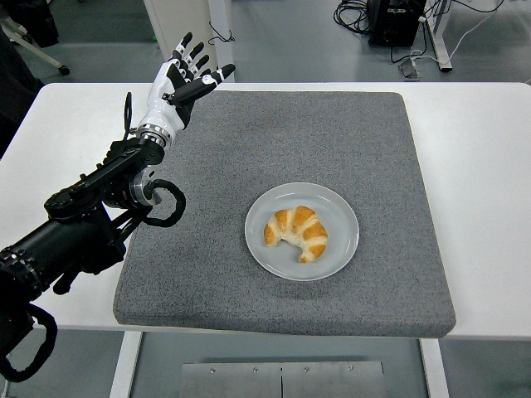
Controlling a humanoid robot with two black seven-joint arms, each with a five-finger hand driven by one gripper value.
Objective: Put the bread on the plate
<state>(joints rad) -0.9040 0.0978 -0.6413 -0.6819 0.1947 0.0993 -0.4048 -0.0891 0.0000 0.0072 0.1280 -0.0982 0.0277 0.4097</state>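
The croissant [297,233] lies on the pale grey plate [340,209], which sits on the grey foam mat [249,149] covering the white table [481,166]. The left hand [172,83] is raised over the mat's far left corner (well apart from the plate), fingers spread and holding nothing.
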